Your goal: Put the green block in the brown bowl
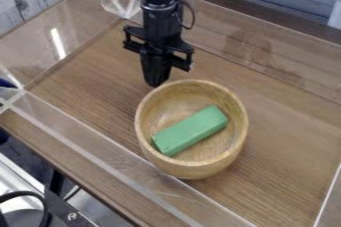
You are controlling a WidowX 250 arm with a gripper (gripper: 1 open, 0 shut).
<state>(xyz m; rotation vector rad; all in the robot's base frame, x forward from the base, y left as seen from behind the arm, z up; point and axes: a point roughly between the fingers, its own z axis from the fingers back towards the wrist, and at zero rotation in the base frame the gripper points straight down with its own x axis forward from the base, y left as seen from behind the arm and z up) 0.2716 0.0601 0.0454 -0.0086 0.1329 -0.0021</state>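
Note:
The green block (189, 130) lies flat inside the brown bowl (154, 107), slanting from lower left to upper right. The bowl stands on the wooden table, right of centre toward the front. My gripper (158, 79) hangs just behind the bowl's far-left rim, pointing straight down, shut with nothing between its fingers. Its tips are a little above the table and apart from the bowl.
A clear acrylic wall (80, 156) runs along the table's front and left edges, with another along the back right (280, 22). The wooden table surface (80, 72) stretches left of the bowl.

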